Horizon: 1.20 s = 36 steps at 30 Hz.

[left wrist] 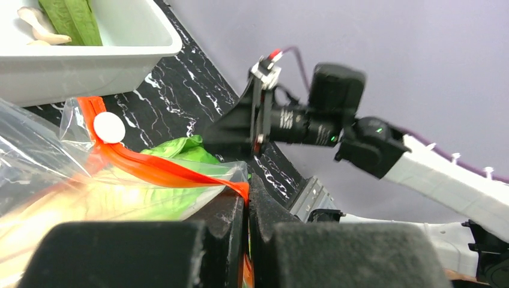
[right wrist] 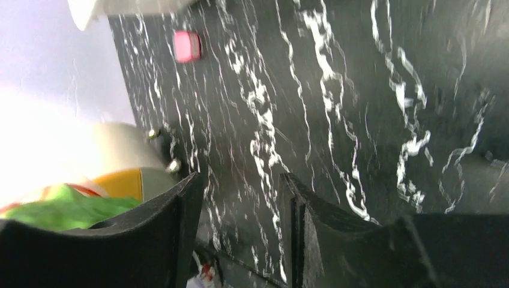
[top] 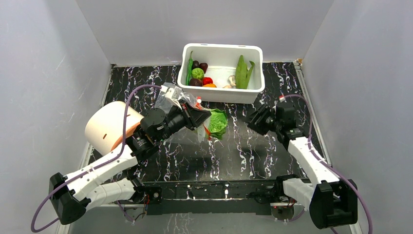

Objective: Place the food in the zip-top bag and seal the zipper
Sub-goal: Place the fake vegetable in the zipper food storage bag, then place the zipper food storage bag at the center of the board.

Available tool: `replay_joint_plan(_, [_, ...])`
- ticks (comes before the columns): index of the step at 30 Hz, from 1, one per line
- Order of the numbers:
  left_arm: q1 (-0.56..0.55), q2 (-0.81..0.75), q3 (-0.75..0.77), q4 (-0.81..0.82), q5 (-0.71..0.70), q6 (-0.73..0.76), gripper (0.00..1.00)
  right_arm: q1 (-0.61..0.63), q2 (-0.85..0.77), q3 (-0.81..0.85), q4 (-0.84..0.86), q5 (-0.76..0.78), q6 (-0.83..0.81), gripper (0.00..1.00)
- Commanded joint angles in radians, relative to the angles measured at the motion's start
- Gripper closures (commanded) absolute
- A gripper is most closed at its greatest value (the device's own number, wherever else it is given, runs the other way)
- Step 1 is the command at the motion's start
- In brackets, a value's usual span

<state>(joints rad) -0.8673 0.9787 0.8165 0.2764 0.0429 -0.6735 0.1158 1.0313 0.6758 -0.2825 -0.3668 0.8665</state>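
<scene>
Two containers were in play. At the back of the table (top: 272,161) stood a white tub (top: 229,95), and nearer the arms a clear zip-top bag (top: 170,100) was lifted off the dark marbled surface.

The tub held most of the food:
- three dark purple rounds (top: 196,82)
- one green ball (top: 197,73)
- one red tomato (top: 207,80)
- one orange piece (top: 210,86)
- one thin green pod (top: 189,67) against the left wall
- two broad pods (top: 242,72) on the right side
- what looked like two mushrooms (top: 231,81), though they were small and pale against the tub floor

One pale-green cabbage (top: 217,122) sat at the bag's mouth. In the left wrist view its leaves showed through the clear plastic.

The orange-red zipper (left wrist: 150,169) ran along that mouth and carried a single white slider (left wrist: 109,127). Its middle was held in the left gripper (left wrist: 247,204), whose fingers were pressed together on the strip.

The right gripper (right wrist: 240,192) hovered beside the cabbage with its two fingers apart. Nothing was between them, only tabletop below.

One white roll (top: 108,127) lay on the table's left edge, behind the left arm.
</scene>
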Motion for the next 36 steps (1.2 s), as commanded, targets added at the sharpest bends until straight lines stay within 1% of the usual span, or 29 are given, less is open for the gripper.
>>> replay_joint_plan(1, [0.006,-0.027,0.050,0.088,0.025,-0.011,1.00,-0.001,-0.075,-0.138,0.206,-0.162,0.141,0.55])
replay_joint_plan(3, [0.007,-0.022,0.061,0.102,0.030,-0.017,1.00,0.004,-0.111,-0.224,0.262,-0.162,0.208,0.58])
replay_joint_plan(5, [0.007,-0.017,0.068,0.125,0.035,-0.030,1.00,0.035,-0.151,-0.289,0.315,-0.139,0.279,0.61])
replay_joint_plan(7, [0.007,-0.011,0.073,0.157,0.045,-0.044,1.00,0.102,-0.170,-0.311,0.325,-0.076,0.319,0.61])
replay_joint_plan(8, [0.008,-0.006,0.077,0.171,0.050,-0.050,1.00,0.159,-0.170,-0.316,0.339,-0.046,0.340,0.61])
replay_joint_plan(10, [0.007,0.006,0.084,0.193,0.064,-0.064,1.00,0.248,-0.147,-0.349,0.405,-0.004,0.400,0.60])
replay_joint_plan(13, [0.008,0.023,0.096,0.223,0.086,-0.078,1.00,0.363,-0.074,-0.392,0.563,0.038,0.509,0.59])
replay_joint_plan(16, [0.007,0.026,0.098,0.253,0.093,-0.093,1.00,0.436,0.024,-0.402,0.730,0.043,0.608,0.56])
replay_joint_plan(19, [0.007,0.023,0.094,0.274,0.095,-0.105,1.00,0.491,0.066,-0.375,0.779,0.067,0.681,0.50])
replay_joint_plan(22, [0.007,0.024,0.098,0.284,0.102,-0.111,1.00,0.512,0.073,-0.372,0.811,0.104,0.759,0.45])
replay_joint_plan(28, [0.008,0.022,0.081,0.338,0.117,-0.139,1.00,0.514,0.084,-0.386,0.974,0.196,0.911,0.44])
replay_joint_plan(32, [0.008,0.035,0.068,0.383,0.141,-0.158,1.00,0.514,0.124,-0.273,0.970,0.161,0.922,0.44])
replay_joint_plan(34, [0.007,0.037,0.067,0.375,0.144,-0.154,1.00,0.513,0.126,-0.243,1.008,0.154,0.916,0.45])
replay_joint_plan(36, [0.007,0.028,0.066,0.351,0.140,-0.127,1.00,0.514,0.096,-0.217,1.001,0.166,0.874,0.47])
